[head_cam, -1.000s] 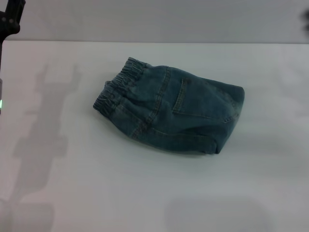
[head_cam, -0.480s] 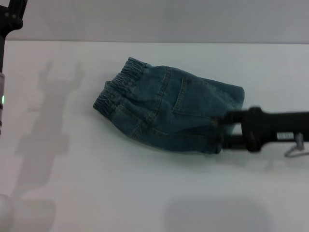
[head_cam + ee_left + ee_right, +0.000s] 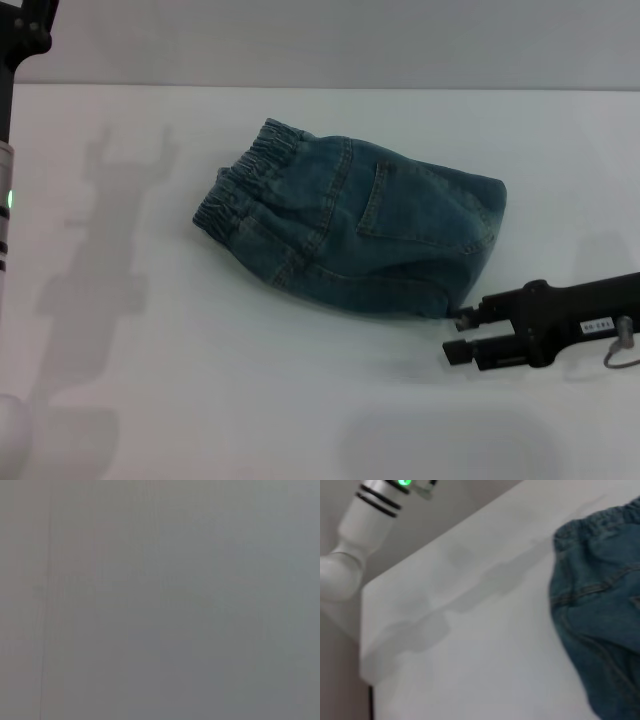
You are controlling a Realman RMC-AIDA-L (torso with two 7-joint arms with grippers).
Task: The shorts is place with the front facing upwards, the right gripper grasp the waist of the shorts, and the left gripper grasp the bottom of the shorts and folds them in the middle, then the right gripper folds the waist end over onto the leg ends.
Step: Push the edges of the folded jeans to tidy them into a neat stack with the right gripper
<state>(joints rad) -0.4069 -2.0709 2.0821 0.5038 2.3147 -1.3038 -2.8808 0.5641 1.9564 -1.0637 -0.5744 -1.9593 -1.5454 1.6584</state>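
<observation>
The blue-green denim shorts (image 3: 350, 225) lie folded in a compact bundle at the table's middle, with a square pocket (image 3: 385, 200) facing up. The gathered waist of the shorts (image 3: 245, 180) is at the bundle's left end and also shows in the right wrist view (image 3: 590, 527). I cannot make out the hemmed leg ends. My right gripper (image 3: 456, 337) hovers just off the bundle's near right corner, open and holding nothing. My left gripper (image 3: 25, 28) is raised at the far left edge and mostly cut off by it.
The white table (image 3: 200, 400) extends around the shorts on all sides. My left arm's white link with a green light (image 3: 370, 510) stands beyond the table's far corner in the right wrist view. The left wrist view is plain grey.
My right arm came into view across the shorts' right end, then came down just beside their near right corner. The shorts kept their shape. The left arm barely shifted.
</observation>
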